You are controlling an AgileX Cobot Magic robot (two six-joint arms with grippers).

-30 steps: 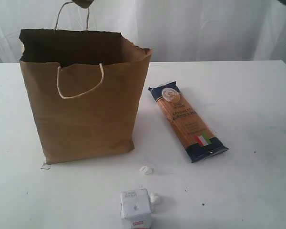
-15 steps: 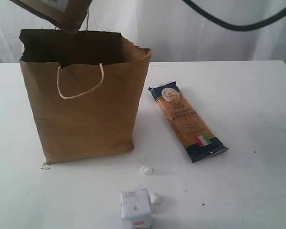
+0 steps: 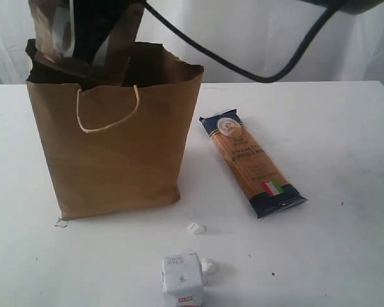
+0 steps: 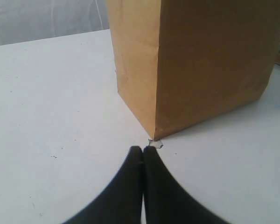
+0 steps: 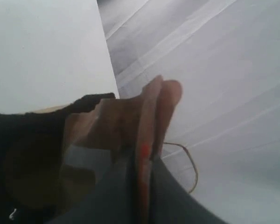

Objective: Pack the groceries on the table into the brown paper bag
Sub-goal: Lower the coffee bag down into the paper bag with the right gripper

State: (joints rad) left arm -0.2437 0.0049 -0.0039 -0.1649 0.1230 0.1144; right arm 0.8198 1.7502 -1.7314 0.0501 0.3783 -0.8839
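Observation:
The brown paper bag [image 3: 115,153] stands upright on the table [image 3: 333,128], mouth open. My right gripper [image 3: 93,32] is at the bag's mouth, shut on the brown orange-labelled pouch [image 3: 48,29], whose lower end dips behind the rim. In the right wrist view the pouch [image 5: 151,112] is pinched between the fingers of that gripper [image 5: 142,158]. The spaghetti packet [image 3: 251,163] lies right of the bag. The white carton [image 3: 182,280] sits at the front edge. My left gripper [image 4: 143,149] is shut and empty, above the table, back from the bag. The jars and bottle are out of view.
Two tiny white lumps [image 3: 196,228] lie between the bag and the carton. A paper scrap [image 4: 155,143] sticks out at the bag's corner. A black cable [image 3: 243,70] hangs from my arm above and to the right of the bag. A cord handle [image 5: 189,163] loops by the right gripper.
My right gripper has come down from above the picture with the pouch, which now reaches the bag's mouth. The items on the table have not moved.

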